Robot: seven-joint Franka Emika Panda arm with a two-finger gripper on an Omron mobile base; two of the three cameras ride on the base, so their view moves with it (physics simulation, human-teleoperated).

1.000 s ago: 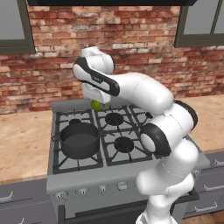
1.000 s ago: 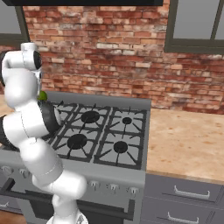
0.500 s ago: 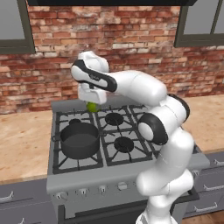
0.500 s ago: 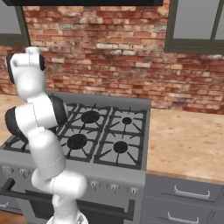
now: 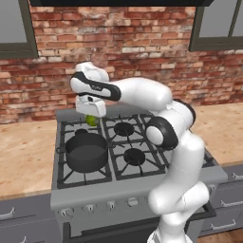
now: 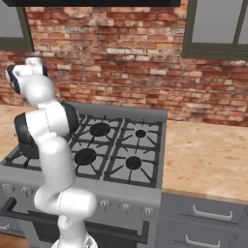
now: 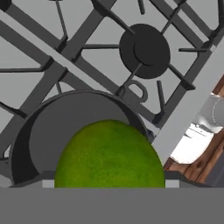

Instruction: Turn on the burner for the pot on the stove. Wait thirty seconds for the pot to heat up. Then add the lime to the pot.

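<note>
Lime (image 5: 91, 120) gripped in wide-set gripper (image 5: 91, 118), carried leftward from a second ago, now just above the pot's (image 5: 86, 152) far rim (release looks close). Hand view: lime over pot mouth; burner (image 7: 145, 50) beyond.

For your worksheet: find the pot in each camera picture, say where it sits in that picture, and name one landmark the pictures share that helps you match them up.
Left base view: the pot sits left of centre, on the stove's front left grate, just below the lime.
Right base view: I cannot find the pot; the arm covers the stove's left side.
Hand view: the pot sits lower left, behind the lime.
Shared landmark: the dark stove grates.
</note>
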